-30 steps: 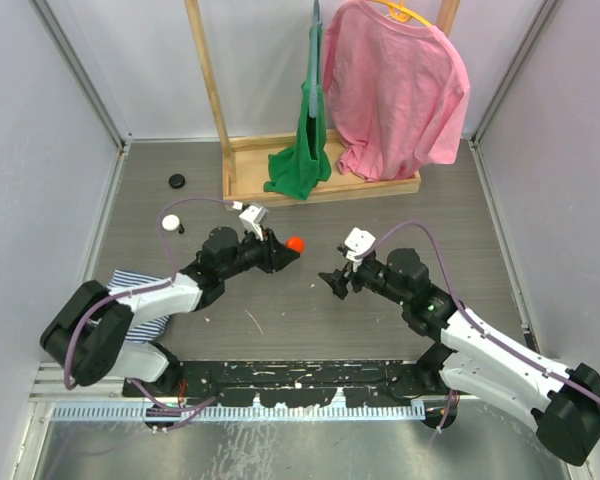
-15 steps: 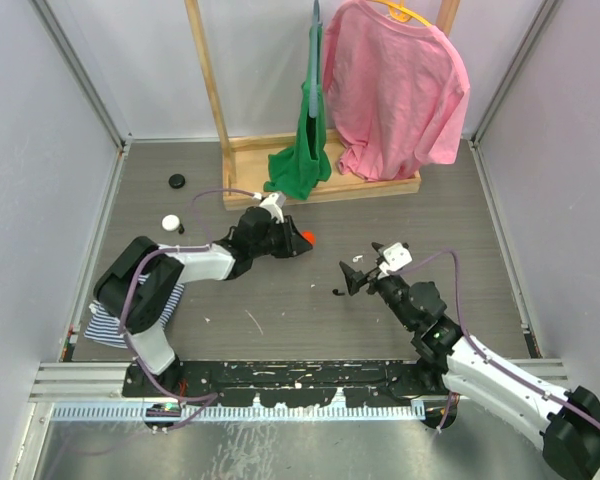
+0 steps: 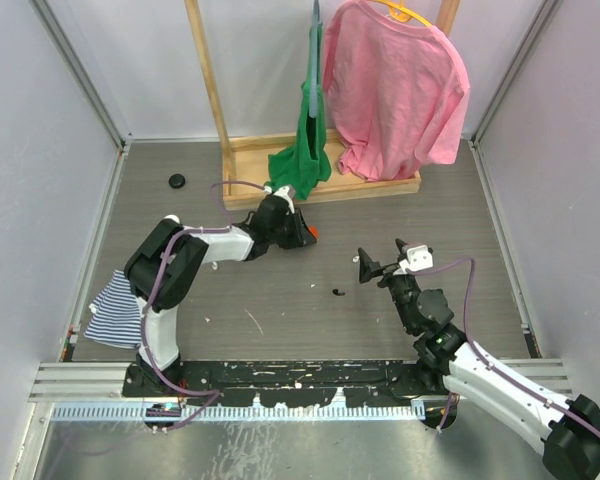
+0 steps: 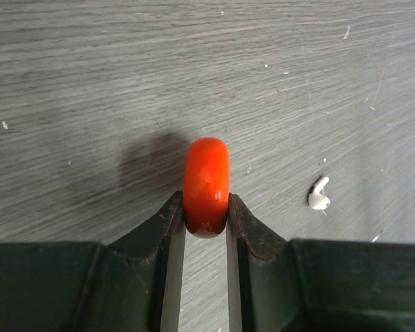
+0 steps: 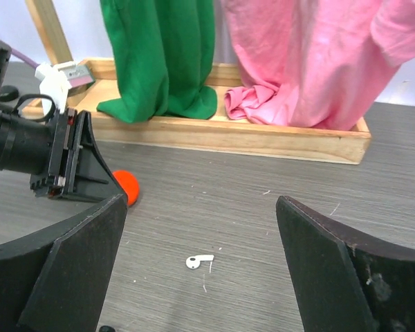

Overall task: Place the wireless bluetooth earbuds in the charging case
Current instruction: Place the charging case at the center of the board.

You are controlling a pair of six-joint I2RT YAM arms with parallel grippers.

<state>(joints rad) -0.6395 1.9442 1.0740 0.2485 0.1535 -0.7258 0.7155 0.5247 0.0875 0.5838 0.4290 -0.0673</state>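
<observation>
White earbud (image 4: 319, 194): lies on the table (image 4: 90, 69), ahead of my left jaws and off to their right, touching nothing. Seen from my right jaws it sits ahead, roughly midway between the two sides and apart from both.

Orange rounded case (image 4: 206, 183): clamped edge-on in my left jaws, which are nearly closed on it. Its far half sticks out past the tips. Contact with the table: cannot tell.

Right jaws: spread wide, holding nothing.

Small dark piece (image 3: 338, 292): on the table just left of my right jaws, identity unclear.

Beyond both jaws: wooden rack (image 3: 320, 190) with green cloth (image 5: 159, 55) and pink shirt (image 5: 311, 55).
</observation>
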